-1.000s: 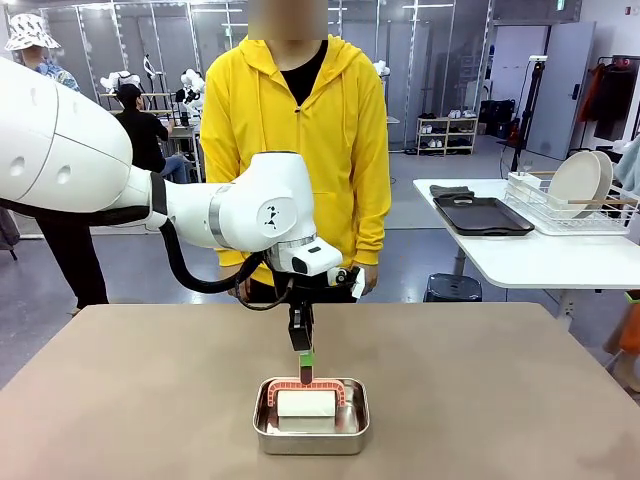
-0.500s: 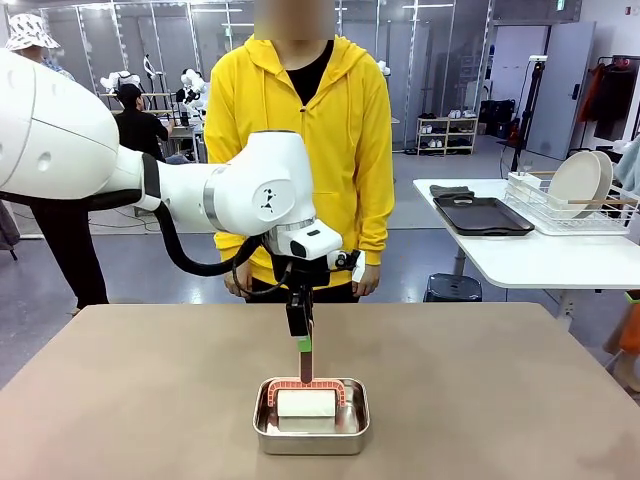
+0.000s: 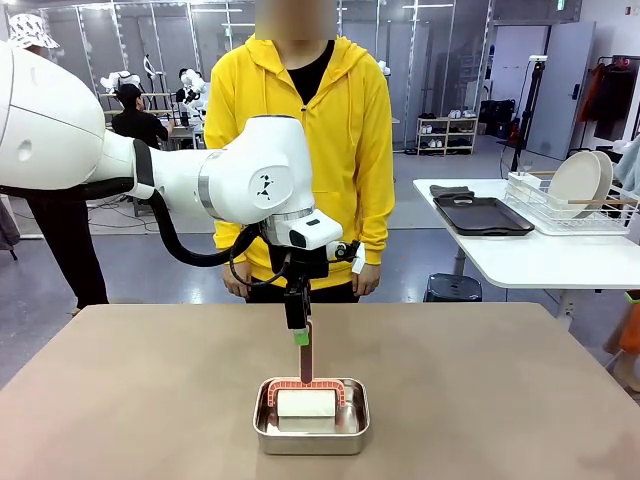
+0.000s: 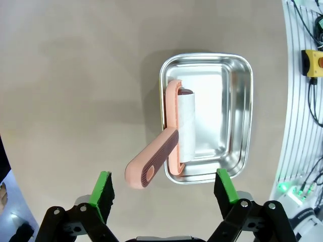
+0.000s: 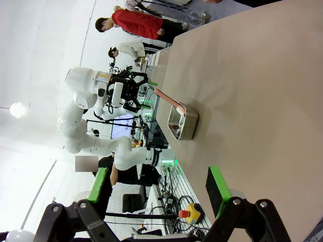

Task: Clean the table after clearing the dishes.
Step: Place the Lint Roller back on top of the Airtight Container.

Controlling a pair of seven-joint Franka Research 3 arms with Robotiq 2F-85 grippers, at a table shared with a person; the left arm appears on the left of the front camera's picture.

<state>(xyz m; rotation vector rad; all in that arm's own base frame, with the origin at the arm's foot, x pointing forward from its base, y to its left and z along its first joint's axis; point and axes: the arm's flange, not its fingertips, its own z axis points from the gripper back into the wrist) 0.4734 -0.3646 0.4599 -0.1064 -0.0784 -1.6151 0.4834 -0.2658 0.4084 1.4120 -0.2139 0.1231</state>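
While both claws gape empty, left claw (image 4: 164, 189) above roller handle (image 4: 151, 165); table (image 3: 500, 400) wide open.

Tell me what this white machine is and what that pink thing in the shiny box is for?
It is a robot arm with a two-finger claw, the left gripper. One picture looks across the table at a person in yellow. The other two come from small cameras on the robot's wrists. In the steel pan sits a pink lint roller for cleaning, its handle sticking up out of the pan. The left gripper is open above it and holds nothing. The right gripper is open and empty too.
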